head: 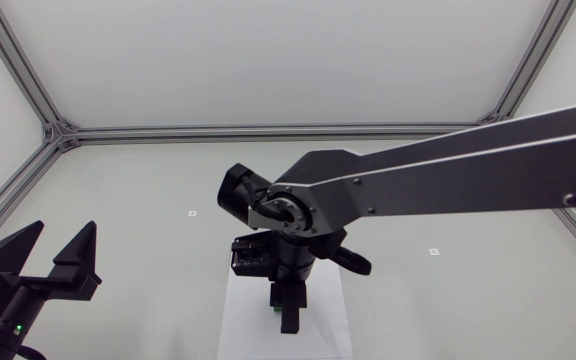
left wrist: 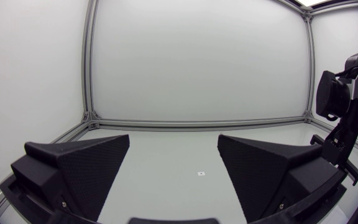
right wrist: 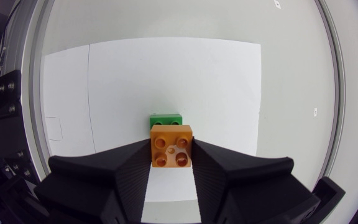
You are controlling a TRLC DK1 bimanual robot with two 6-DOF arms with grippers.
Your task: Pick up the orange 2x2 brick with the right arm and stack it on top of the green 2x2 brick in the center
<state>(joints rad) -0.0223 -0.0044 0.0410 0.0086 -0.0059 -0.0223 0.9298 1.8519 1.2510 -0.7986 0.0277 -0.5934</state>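
My right gripper (right wrist: 171, 160) is closed on the orange 2x2 brick (right wrist: 171, 147), one finger against each side. The green 2x2 brick (right wrist: 166, 119) lies just ahead of it on the white sheet (right wrist: 166, 74); whether the bricks touch cannot be told. My left gripper (left wrist: 173, 152) stands spread wide, well apart from both.

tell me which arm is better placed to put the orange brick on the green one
Right. The right tool is shut on the orange brick, with the green brick just ahead of it. The left tool is open, holds nothing and sits far from both bricks.
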